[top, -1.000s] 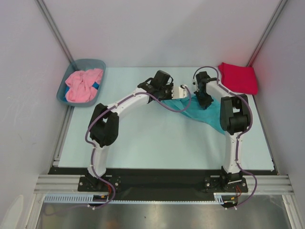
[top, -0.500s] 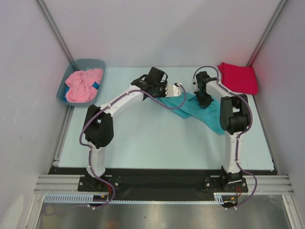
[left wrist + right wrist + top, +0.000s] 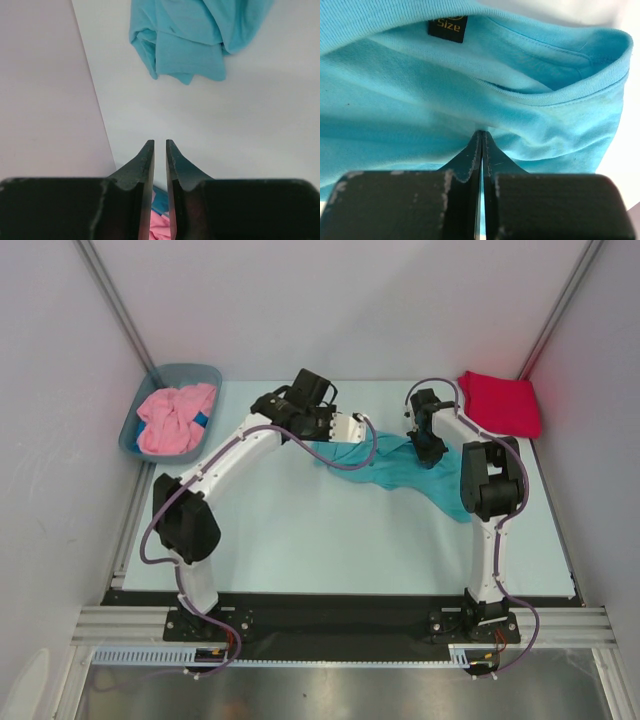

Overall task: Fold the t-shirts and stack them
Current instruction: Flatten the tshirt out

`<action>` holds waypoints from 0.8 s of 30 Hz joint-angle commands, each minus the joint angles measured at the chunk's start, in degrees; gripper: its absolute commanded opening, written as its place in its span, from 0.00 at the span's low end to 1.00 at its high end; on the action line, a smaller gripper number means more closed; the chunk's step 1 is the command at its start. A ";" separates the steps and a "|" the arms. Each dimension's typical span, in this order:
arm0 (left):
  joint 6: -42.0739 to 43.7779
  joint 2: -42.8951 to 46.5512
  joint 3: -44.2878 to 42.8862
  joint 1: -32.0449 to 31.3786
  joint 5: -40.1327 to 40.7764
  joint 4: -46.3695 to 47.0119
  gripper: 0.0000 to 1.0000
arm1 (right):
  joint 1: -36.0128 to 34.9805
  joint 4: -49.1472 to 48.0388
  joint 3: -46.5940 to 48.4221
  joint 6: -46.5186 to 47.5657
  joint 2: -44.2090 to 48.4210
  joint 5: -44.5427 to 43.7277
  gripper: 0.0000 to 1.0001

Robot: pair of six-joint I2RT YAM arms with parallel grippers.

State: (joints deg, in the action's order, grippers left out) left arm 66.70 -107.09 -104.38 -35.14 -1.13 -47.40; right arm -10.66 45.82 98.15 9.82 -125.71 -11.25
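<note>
A turquoise t-shirt (image 3: 405, 468) lies crumpled at the middle right of the table. My right gripper (image 3: 428, 452) is shut on its cloth just below the collar, and the right wrist view shows the fingertips (image 3: 481, 132) pinching a fold beneath the size label (image 3: 446, 27). My left gripper (image 3: 366, 421) hovers just left of the shirt, its jaws a narrow gap apart with nothing between them (image 3: 160, 142); the turquoise t-shirt (image 3: 185, 40) lies ahead of it, untouched. A crimson t-shirt (image 3: 500, 402) rests folded at the back right. A pink t-shirt (image 3: 175, 420) is bunched in the tub.
The grey-blue plastic tub (image 3: 186, 368) stands at the back left corner against the white side wall. White walls close in the pale mat (image 3: 330, 540) on three sides. Both arm bases are at the near edge.
My left gripper has let go of the turquoise shirt, opened slightly and drawn back to the left. My right gripper has closed on the shirt near its collar.
</note>
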 commanded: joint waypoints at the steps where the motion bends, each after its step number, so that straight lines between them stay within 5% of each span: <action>1: -0.23 2.42 -1.97 1.73 -0.02 -1.23 0.19 | 0.46 -0.73 1.69 -0.33 -1.55 -0.71 0.00; 7: -12.35 -3.55 -0.66 2.88 -4.23 10.71 0.23 | 0.37 -0.74 2.31 -0.60 -1.99 -0.53 0.00; 11: -22.29 -8.30 -1.61 2.88 -7.04 19.17 0.41 | 0.29 -0.38 2.75 -0.60 -2.17 -0.44 0.00; 16: -34.15 -15.77 -14.77 2.00 -10.99 15.86 0.54 | 0.46 -0.38 1.96 -0.42 -1.73 -0.97 0.00; 24: -37.69 -17.72 -17.79 -0.99 -13.29 15.49 0.67 | 0.55 -0.56 1.61 -0.60 -1.20 -1.32 0.00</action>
State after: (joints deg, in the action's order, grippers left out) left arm 33.01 -126.17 -119.37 -34.68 -11.22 -33.19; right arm -10.63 46.61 99.13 9.63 -126.26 -11.38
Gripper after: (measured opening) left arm 0.660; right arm 0.010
